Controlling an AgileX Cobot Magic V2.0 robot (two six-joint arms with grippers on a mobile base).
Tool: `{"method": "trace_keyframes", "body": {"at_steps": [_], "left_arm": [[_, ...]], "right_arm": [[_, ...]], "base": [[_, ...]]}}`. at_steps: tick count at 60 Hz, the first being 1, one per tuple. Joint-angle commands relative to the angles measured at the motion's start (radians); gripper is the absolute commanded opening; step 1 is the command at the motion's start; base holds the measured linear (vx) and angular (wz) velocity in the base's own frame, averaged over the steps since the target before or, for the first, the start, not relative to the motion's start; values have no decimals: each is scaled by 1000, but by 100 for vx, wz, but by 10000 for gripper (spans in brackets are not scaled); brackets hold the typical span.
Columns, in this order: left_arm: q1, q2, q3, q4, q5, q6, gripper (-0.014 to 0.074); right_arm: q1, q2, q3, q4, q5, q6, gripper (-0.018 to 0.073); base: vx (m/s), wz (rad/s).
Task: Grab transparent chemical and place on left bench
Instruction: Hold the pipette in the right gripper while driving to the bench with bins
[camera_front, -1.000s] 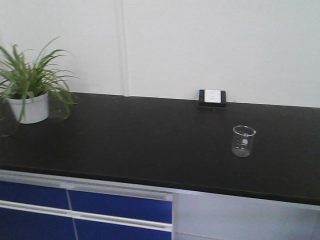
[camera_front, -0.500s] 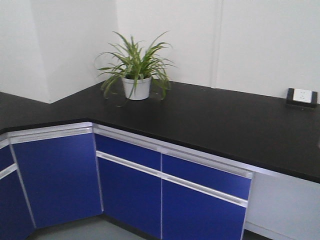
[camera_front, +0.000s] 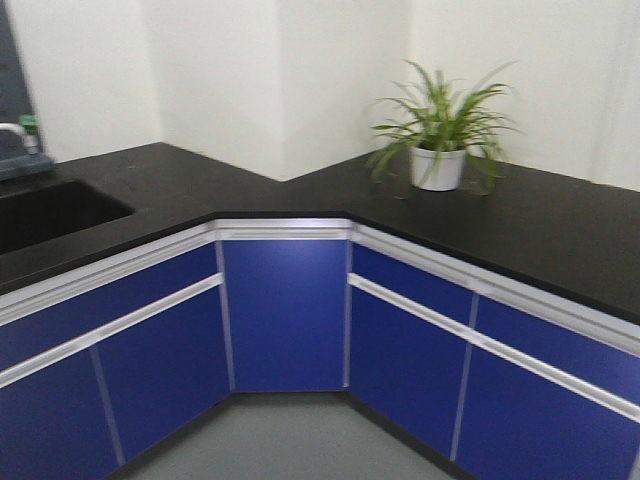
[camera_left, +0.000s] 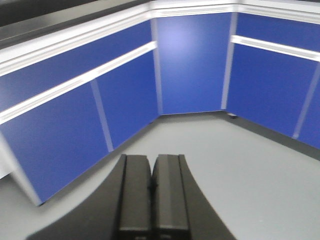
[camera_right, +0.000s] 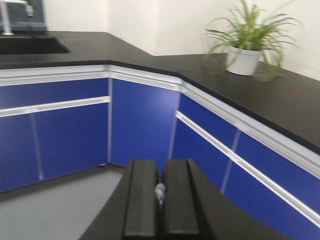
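Note:
In the right wrist view my right gripper (camera_right: 160, 166) is shut on a slim translucent whitish dropper, the transparent chemical (camera_right: 159, 193), of which only a short piece shows between the fingers. It hangs over the grey floor in front of the blue cabinets. In the left wrist view my left gripper (camera_left: 151, 161) is shut with nothing in it, high over the floor. The left bench (camera_front: 160, 175), a matte black worktop, runs along the left side and also shows in the right wrist view (camera_right: 85, 47). Neither gripper shows in the front view.
A black sink (camera_front: 45, 215) with a tap (camera_front: 18, 135) is set in the left bench. A potted plant (camera_front: 438, 150) stands on the right worktop (camera_front: 560, 225). Blue cabinet fronts (camera_front: 285, 315) wrap the corner above the grey floor (camera_front: 290, 440).
The front view has swung left: the beaker and the wall socket are out of view, the plant has shifted right, and the corner, left bench and sink have come into view.

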Motion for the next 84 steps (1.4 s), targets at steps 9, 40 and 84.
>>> {"method": "trace_keyframes", "body": {"at_steps": [9,40,84], "left_arm": [[-2,-19,16,-1,-78,-8,-3],[-2,-19,16,-1,-78,-8,-3],[-2,-19,16,-1,-78,-8,-3]], "right_arm": [[0,9,-31,8,-76,-6,0],[0,9,-31,8,-76,-6,0],[0,9,-31,8,-71,-6,0]], "base": [[-14,58],[-8,80],[17,61]]}}
